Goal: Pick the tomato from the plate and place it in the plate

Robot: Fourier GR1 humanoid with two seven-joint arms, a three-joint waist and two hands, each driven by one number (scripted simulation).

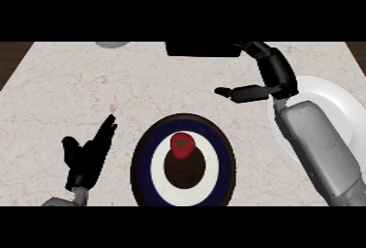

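Observation:
A red tomato [181, 144] with a green stem lies on the dark centre of a plate [217, 164] ringed in brown, navy and white, at the lower middle of the counter. A plain white plate [336, 102] sits at the right, partly hidden by my right forearm. My right hand [266, 77] hovers above and left of the white plate, well beyond the tomato, its fingers spread and holding nothing. My left hand [87, 155] rests open at the lower left, fingers pointing up, a short way left of the ringed plate.
A grey round object [112, 44] shows at the counter's far edge, upper left. A black block [204, 48] sits at the far edge near the middle. Dark wood borders the marble counter [85, 82] at both top corners.

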